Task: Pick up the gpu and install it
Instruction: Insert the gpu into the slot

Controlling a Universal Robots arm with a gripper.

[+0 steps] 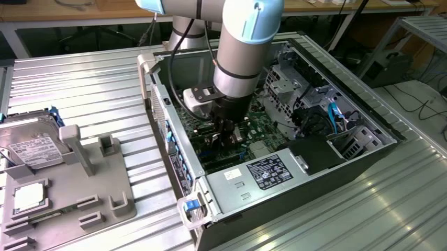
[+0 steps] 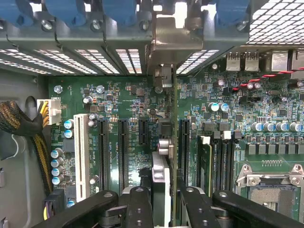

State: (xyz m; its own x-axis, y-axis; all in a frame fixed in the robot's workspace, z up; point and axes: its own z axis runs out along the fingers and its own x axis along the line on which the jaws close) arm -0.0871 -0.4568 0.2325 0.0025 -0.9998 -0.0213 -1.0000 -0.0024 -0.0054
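Observation:
The gpu (image 2: 175, 142) appears edge-on in the wrist view. It is a thin green board with a silver block on one face, and its silver end bracket (image 2: 166, 47) sits against the case's rear slot openings. It stands upright over the green motherboard (image 2: 128, 95), between two black expansion slots (image 2: 122, 152). My gripper (image 2: 165, 209) is shut on the card, one black finger (image 2: 140, 209) on each face. In the exterior view my gripper (image 1: 227, 130) reaches down into the open computer case (image 1: 167, 130), low over the motherboard. I cannot tell whether the card's edge is seated in a slot.
A grey holder tray (image 1: 104, 204) at the exterior view's left carries a silver hard drive (image 1: 31, 144) and a square processor chip (image 1: 29, 196). Inside the case are a power supply (image 1: 269, 172), drive cages (image 1: 293, 83), the CPU socket (image 2: 270, 190) and braided cables (image 2: 19, 123).

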